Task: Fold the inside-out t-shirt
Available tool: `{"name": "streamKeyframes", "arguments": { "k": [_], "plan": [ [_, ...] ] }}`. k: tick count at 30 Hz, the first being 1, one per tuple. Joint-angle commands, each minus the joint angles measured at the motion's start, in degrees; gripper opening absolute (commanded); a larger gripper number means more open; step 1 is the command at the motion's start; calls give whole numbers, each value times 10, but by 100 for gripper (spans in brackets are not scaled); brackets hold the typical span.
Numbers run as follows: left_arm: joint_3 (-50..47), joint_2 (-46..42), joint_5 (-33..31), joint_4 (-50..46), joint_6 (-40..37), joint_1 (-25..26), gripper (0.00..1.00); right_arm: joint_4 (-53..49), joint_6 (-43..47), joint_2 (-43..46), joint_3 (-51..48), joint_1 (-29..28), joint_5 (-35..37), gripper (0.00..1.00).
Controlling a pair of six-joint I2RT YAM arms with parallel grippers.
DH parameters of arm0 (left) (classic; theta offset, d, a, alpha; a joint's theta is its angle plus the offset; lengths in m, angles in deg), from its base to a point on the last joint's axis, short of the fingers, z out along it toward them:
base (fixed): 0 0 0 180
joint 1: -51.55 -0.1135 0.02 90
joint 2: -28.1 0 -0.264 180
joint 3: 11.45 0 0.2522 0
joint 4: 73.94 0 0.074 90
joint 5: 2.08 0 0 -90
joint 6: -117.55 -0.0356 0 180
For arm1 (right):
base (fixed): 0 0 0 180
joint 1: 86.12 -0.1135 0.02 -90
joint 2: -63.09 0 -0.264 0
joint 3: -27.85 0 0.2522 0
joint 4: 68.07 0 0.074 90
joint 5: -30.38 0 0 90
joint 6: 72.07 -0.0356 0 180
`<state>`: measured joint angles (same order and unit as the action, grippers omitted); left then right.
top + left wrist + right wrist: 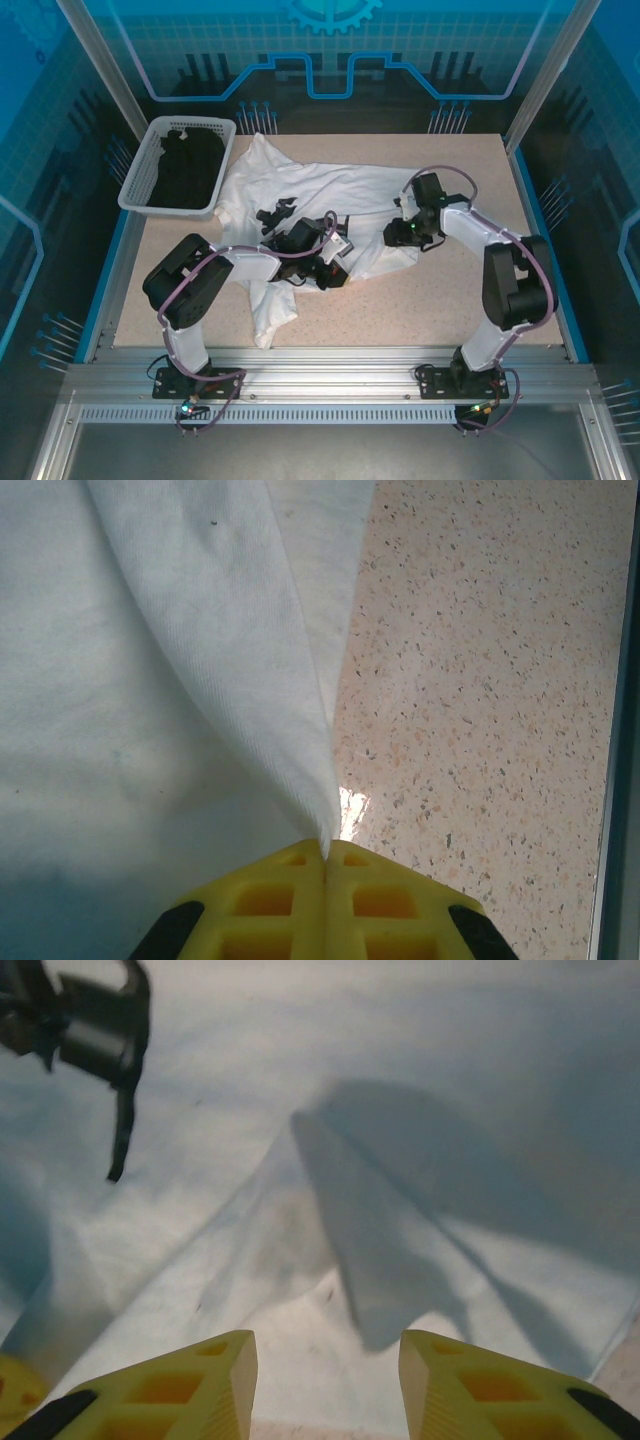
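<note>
White t-shirt [290, 185] lies crumpled on the table [450, 300], no fold visible, all work left. The left tool [325, 858] clamps a cloth edge; the right tool [328, 1360] hangs half-open above it, empty.

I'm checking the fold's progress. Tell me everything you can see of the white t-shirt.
The white t-shirt is soft, wrinkled cloth, spread unevenly across the speckled table, its far-left corner beside the basket, one flap trailing toward the near edge. The left gripper is shut on a pinched fold of it; the right gripper stands open over its surface.
</note>
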<state>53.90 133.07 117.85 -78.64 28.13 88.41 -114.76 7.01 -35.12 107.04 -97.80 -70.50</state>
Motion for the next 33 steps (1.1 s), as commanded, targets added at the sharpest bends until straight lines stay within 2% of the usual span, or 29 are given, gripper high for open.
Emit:
{"name": "streamKeyframes", "arguments": {
  "k": [1,12,18,33],
  "plan": [
    [10,3,22,-10,5,2,0,-12,29,-26,33,-2,18,43],
    [13,6,21,-12,4,2,0,-25,54,-94,70,3,-50,37],
    [12,6,20,-12,4,2,0,-22,57,-101,68,6,-62,26],
    [13,7,21,-12,4,2,0,-16,63,-107,76,10,-67,26]
  ]
}}
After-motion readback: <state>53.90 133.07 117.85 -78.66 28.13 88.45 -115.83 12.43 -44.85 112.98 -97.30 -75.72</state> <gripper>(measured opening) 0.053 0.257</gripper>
